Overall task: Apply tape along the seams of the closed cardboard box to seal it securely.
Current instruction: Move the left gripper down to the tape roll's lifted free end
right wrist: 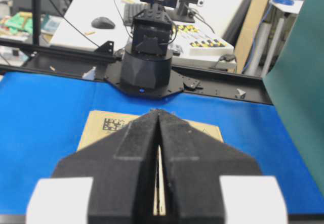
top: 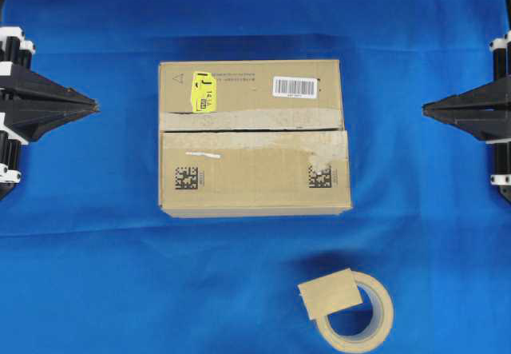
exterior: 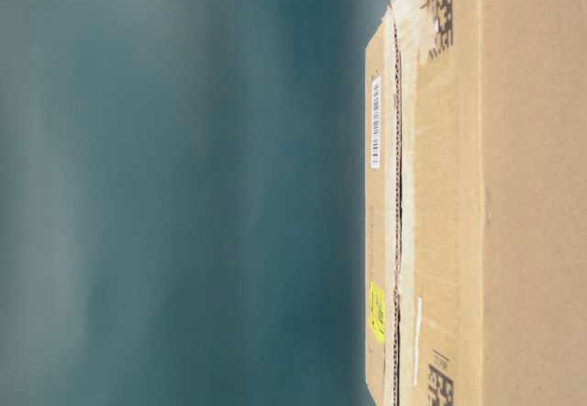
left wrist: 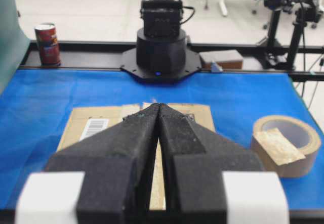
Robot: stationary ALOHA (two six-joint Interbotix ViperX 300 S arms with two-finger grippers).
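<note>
Risks, as I judge them: the tape (top: 330, 294) is a loose square lying on the roll (top: 359, 316) at 5 o'clock from the box (top: 254, 137); a pinch there could fold it onto itself or drag the roll along, and pressing it askew would leave the seam (top: 254, 130) partly open, since torn old strips (top: 255, 119) offer poor grip. Count: one box, one seam across its top, one tape piece, one roll, two black codes, one yellow sticker (top: 203, 91), one barcode label (top: 295, 86). Left gripper (top: 96, 108) at 9 o'clock, fingers pressed together, empty; right gripper (top: 424, 109) at 3 o'clock, likewise closed and empty.
</note>
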